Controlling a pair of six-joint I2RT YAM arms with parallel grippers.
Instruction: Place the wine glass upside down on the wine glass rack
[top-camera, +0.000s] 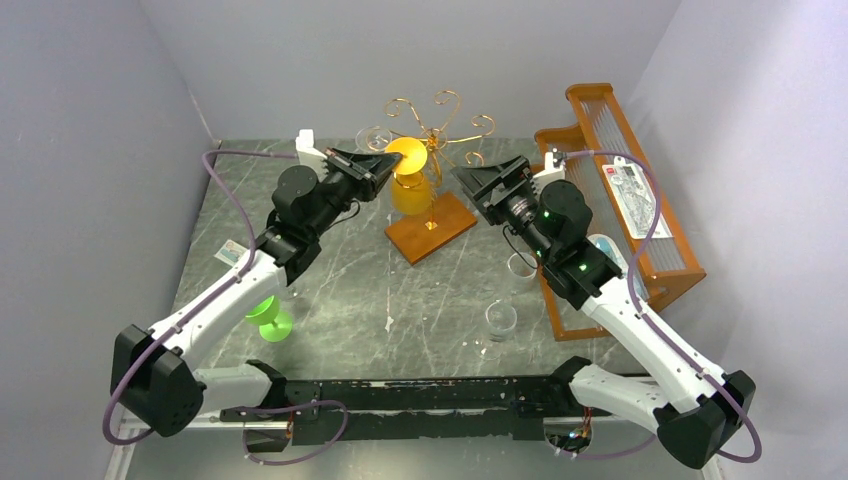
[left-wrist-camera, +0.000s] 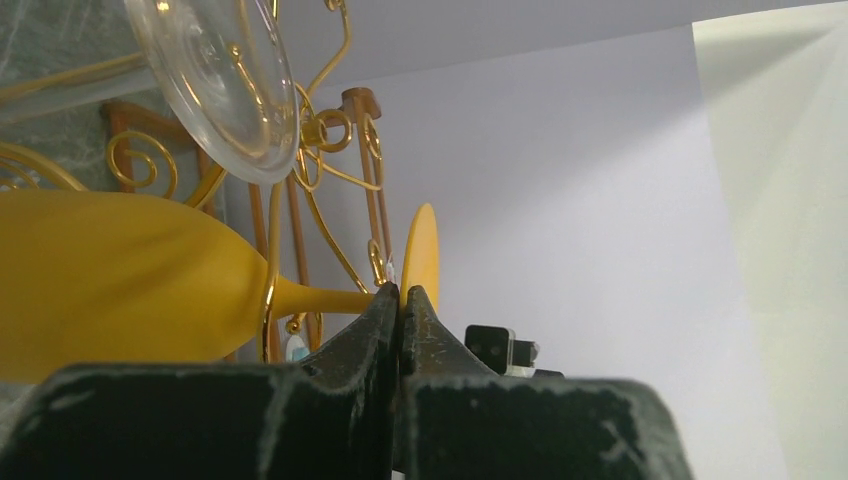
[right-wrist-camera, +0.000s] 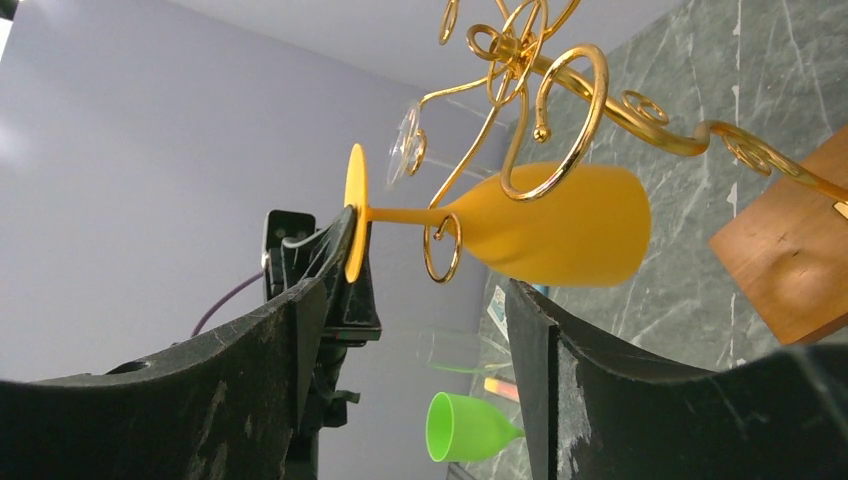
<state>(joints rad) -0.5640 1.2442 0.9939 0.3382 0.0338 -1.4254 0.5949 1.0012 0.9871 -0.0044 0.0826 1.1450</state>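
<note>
Rack base (right-wrist-camera: 790, 260) outside left wrist view

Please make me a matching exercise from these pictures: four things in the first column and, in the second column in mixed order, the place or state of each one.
Things
1. yellow wine glass
2. green wine glass
3. right gripper
4. orange slatted shelf

Places or states
A. open, holding nothing
B. along the right side of the table
C. upside down at the gold wire rack, with the left gripper shut on its foot
D. on the table beside the left arm

Pairs: 1-C, 2-D, 3-A, 4-B
</note>
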